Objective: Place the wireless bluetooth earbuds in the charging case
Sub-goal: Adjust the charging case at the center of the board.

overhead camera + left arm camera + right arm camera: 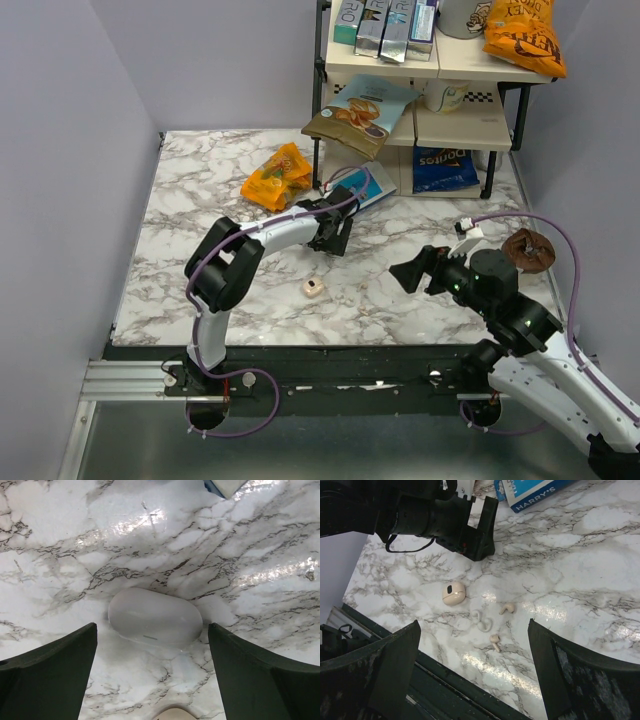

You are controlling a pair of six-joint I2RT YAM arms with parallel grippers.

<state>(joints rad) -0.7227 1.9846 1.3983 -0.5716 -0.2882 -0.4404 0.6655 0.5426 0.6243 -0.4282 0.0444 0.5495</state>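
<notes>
A: Left gripper, jaws spread wide, nothing gripped between them. A pale oval object lies on the marble between its fingertips, lower centre of the wrist frame; possibly a case lid, hard to tell.

B: Right gripper also released, empty. Charging case sits left of centre on the table, four earbuds, two beige and two white, loose lower right of it, apart.

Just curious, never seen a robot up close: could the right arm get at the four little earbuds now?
Probably yes. All four earbuds lie loose on bare marble ahead of its open fingers, apart from the charging case; the left arm sits farther back.
</notes>
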